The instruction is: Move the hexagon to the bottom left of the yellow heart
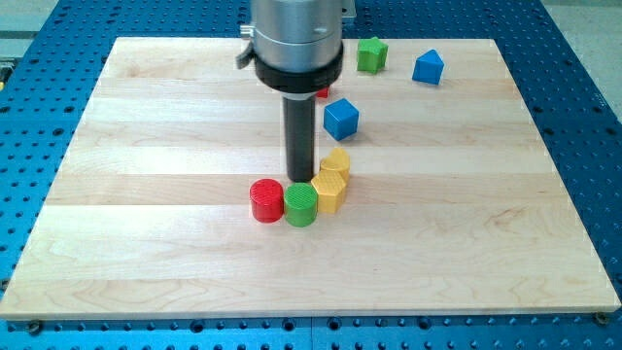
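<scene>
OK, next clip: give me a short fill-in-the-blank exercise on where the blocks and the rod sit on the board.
1. The block touching the red cylinder on its right side is the ____ cylinder.
2. My tip stands just above the green cylinder and to the view's ____ of the yellow blocks.
3. The number of blue blocks, one near the rod and one near the view's top right, is ____.

Missing words: green; left; two

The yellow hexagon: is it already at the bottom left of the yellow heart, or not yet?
Already there. The yellow hexagon touches the yellow heart from below and slightly left. My tip stands just left of both.
</scene>
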Tool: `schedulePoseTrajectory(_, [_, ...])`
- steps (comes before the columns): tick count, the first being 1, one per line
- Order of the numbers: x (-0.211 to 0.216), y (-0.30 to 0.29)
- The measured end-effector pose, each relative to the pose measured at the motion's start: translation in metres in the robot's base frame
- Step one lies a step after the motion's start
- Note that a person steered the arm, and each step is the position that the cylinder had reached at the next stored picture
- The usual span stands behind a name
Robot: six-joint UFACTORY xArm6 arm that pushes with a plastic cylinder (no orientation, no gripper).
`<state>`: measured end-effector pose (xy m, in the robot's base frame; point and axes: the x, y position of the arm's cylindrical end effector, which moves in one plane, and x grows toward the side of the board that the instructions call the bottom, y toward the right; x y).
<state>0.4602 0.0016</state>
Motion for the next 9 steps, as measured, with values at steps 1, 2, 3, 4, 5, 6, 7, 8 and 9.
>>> schedulePoseTrajectory(1, [0.004,0.011])
schedulePoseTrajectory(2, [0.026,0.008])
schedulePoseTrajectory(3, [0.028,0.056])
schedulePoseTrajectory(4, [0.012,0.083])
schedulePoseTrajectory(5, [0.014,0.123])
schedulePoseTrajectory(6, [0.069,0.139])
schedulePoseTrajectory(7, [0.133,0.047])
schedulePoseTrajectory(8, [0.125,0.023])
schedulePoseTrajectory(9, [0.096,0.031])
